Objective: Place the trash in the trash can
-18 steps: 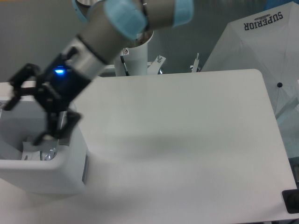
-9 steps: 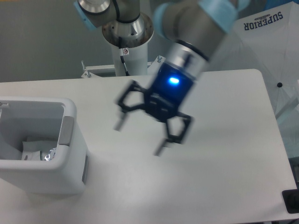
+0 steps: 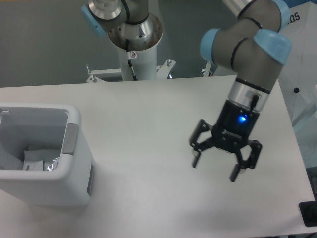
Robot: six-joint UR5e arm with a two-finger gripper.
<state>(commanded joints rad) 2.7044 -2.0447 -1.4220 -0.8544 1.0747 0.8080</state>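
One step: we judge the drop done, trash [image 3: 39, 161] inside the trash can [image 3: 74, 148]
Gripper [image 3: 214, 167]: spread wide, empty, far right of the trash can
Next: nothing left for us

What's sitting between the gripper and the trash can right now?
Nothing visible. The open gripper hangs over the right part of the white table, and the stretch of tabletop between it and the trash can at the left is bare. Some trash already lies inside the can.

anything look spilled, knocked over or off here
Nothing stands out. The trash can stands upright on the table with white trash inside it, and the open gripper hangs empty over bare tabletop.
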